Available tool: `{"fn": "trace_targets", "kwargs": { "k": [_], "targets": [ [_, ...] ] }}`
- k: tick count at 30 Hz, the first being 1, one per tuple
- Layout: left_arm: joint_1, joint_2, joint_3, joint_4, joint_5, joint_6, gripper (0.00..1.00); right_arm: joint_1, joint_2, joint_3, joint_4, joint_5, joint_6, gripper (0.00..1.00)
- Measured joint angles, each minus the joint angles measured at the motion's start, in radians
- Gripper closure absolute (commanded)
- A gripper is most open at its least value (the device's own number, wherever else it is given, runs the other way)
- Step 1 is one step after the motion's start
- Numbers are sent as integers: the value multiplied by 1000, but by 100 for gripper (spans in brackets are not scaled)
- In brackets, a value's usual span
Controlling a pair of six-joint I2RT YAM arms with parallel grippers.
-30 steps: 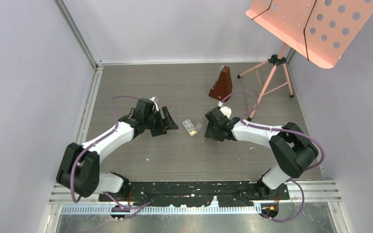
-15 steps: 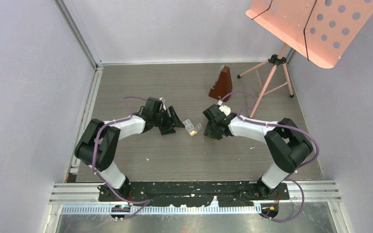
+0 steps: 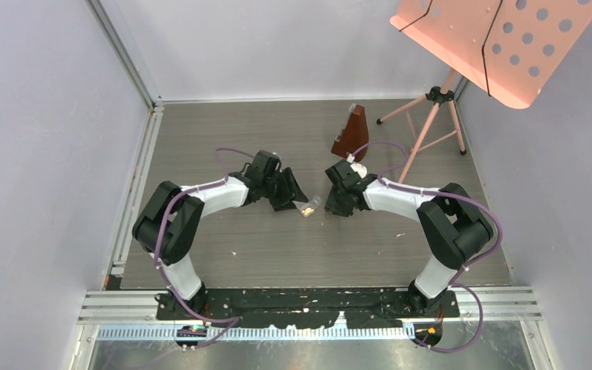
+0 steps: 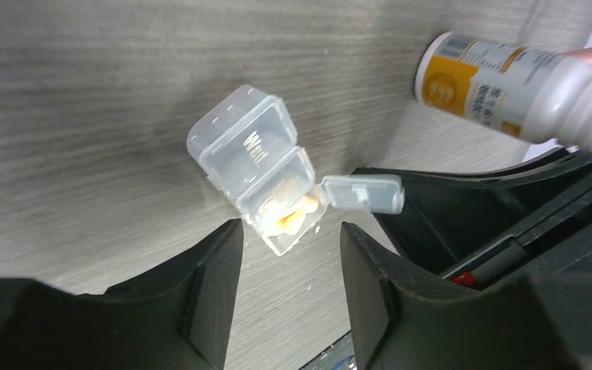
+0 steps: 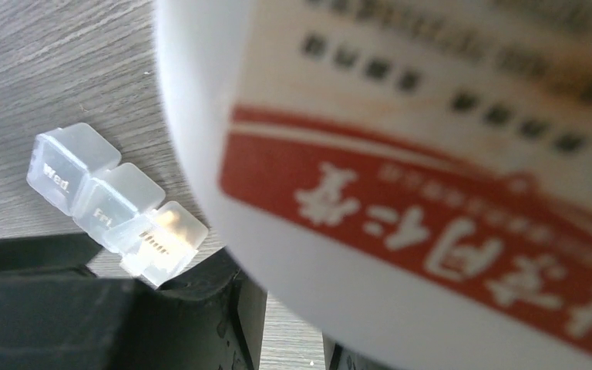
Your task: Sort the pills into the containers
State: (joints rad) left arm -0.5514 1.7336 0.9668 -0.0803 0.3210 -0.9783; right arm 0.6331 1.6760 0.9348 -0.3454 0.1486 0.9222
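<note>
The left claw (image 4: 289, 235) is open right by the clear box (image 4: 250, 158) on the counter (image 4: 85, 116), yellow pills (image 4: 293, 217) lie in its open end, and the right claw (image 3: 338, 204) is beside the white bottle (image 5: 432, 154).

I've swung my left gripper (image 3: 293, 194) in over the containers (image 3: 309, 206); my right gripper (image 3: 338, 202), next to the pill bottle (image 4: 509, 85), crept toward the far edge.

From above, the left tool (image 3: 296, 196) covers most of the strip box (image 3: 313, 203), and the pills (image 3: 305, 210) are an orange speck, too small to count. In the right wrist view the pill bottle (image 5: 432, 193) is a blur cut off at top and right, its small print unreadable; the left wrist view crops its neck.
</note>
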Motion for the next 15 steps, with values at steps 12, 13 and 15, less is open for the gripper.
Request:
{"fn": "trace_targets", "kwargs": {
  "k": [12, 13, 15],
  "targets": [
    [-16, 11, -9, -50, -69, -79, 48, -22, 0, -5, 18, -37, -12, 66],
    [-16, 11, -12, -47, -72, -88, 47, -23, 0, -6, 23, -39, -20, 66],
    [-16, 11, -21, -39, -80, -100, 47, -26, 0, -8, 34, -47, -35, 66]
  ]
}}
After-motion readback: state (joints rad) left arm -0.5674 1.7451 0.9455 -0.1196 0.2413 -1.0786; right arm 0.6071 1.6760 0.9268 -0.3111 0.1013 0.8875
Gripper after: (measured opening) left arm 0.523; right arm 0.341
